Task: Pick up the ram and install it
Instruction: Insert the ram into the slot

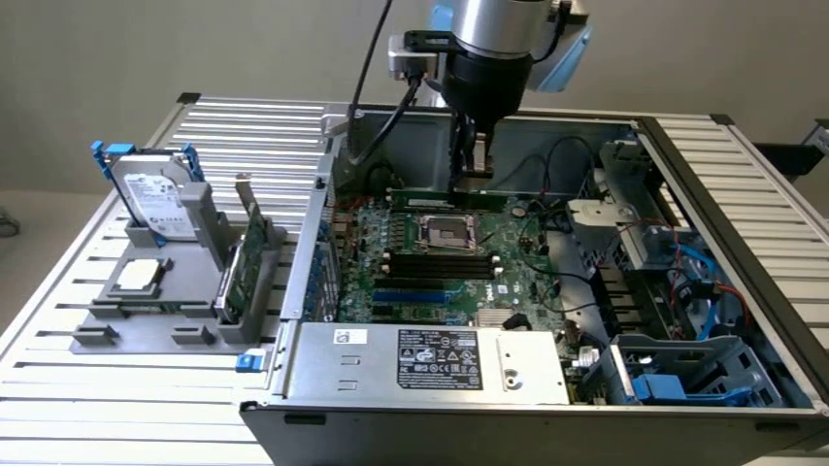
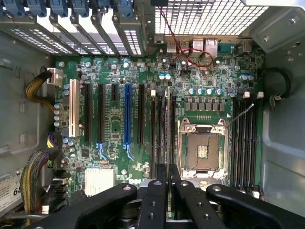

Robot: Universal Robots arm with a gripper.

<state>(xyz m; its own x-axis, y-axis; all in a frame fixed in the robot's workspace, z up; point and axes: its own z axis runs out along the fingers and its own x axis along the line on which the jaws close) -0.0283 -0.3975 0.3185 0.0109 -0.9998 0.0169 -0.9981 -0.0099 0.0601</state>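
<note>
- A slatted metal table [image 1: 78,388] is seen before a plain pale wall, and an open computer case [image 1: 518,437] is laid on it toward the exterior view's right.
- Near the table's edge at the exterior view's left, a grey fixture [image 1: 143,335] is set. It carries a square processor chip [image 1: 140,277], an upright expansion card [image 1: 252,267] and, farther back, a hard drive [image 1: 153,199]. These are given by the exterior view alone.
- Against the case's near wall a power supply [image 1: 428,357] is mounted, and the motherboard [image 1: 518,277] lies beyond it.
- In the wrist view the board's expansion slots [image 2: 127,114] and the empty processor socket [image 2: 202,150] are shown from above.
- Above the memory slots between the processor socket and the expansion slots the gripper [image 2: 168,188] is held, its fingers drawn narrow and clamped on the ram [image 2: 168,124].
- The ram is seen edge-on in the wrist view, with its long axis parallel to the memory slots beside the socket. In the exterior view it [image 1: 421,201] is seen against the board's far edge.
- The gripped part is covered by the fingers, and the ram is not seated in a slot.
</note>
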